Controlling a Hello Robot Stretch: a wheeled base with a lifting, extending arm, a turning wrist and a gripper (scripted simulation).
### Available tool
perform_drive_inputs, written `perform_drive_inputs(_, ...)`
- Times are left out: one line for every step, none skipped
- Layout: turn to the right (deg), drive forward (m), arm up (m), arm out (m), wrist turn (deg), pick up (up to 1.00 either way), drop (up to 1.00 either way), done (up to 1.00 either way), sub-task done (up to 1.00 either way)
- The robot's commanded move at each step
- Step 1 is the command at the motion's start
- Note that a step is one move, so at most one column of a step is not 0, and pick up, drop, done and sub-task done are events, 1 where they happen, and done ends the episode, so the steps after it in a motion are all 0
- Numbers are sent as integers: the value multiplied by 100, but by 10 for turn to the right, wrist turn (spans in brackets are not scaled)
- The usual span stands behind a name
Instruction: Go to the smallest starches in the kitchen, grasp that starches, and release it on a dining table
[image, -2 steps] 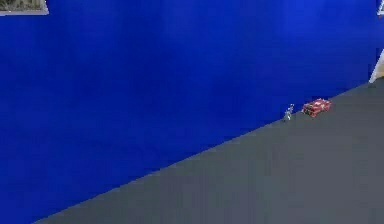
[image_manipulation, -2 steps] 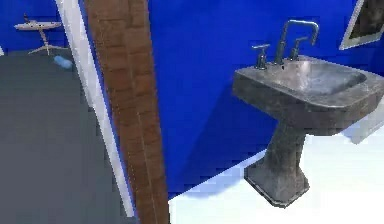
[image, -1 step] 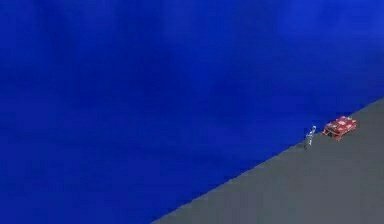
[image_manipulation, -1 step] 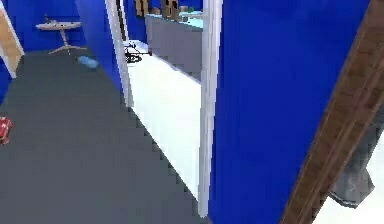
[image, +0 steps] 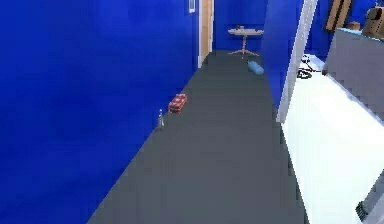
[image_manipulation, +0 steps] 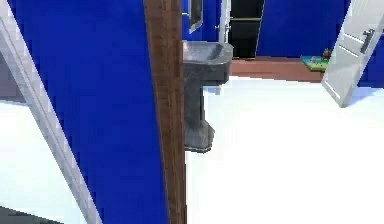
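Blue wall (image: 90, 70) covers the forward view's left and runs far down a corridor of dark grey floor (image: 210, 150), which narrows toward a pale doorway (image: 205, 28). On that view's right a white floor (image: 335, 150) spreads beyond a slanted white frame post (image: 297, 60), and a grey counter block (image: 355, 70) stands on it near the top edge. At the corridor's far end a small round table (image: 244, 36) stands on thin legs, with a light blue thing (image: 257, 68) on the floor just in front of it. Close against the blue wall lie a small red thing (image: 179, 102) and, nearer the camera, a tiny pale thing (image: 161, 118), both too small to name.

In the arm side view a blue partition (image_manipulation: 90, 100) ends at a brown wooden edge (image_manipulation: 168, 110). Just beyond it a grey pedestal sink (image_manipulation: 205, 60) stands on pale flooring (image_manipulation: 290, 140). A white door (image_manipulation: 352, 55) stands ajar at the right, beside a dark opening (image_manipulation: 247, 25) and a small green thing (image_manipulation: 318, 63) on a brownish strip.

I cannot tell where the starches are, nor what state the gripper is in
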Motion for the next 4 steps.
perform_drive_inputs(210,0,0,0,0,0,0,0,0)
perform_drive_inputs(0,100,0,0,0,0,0,0,0)
perform_drive_inputs(300,0,0,0,0,0,0,0,0)
perform_drive_inputs(0,100,0,0,0,0,0,0,0)
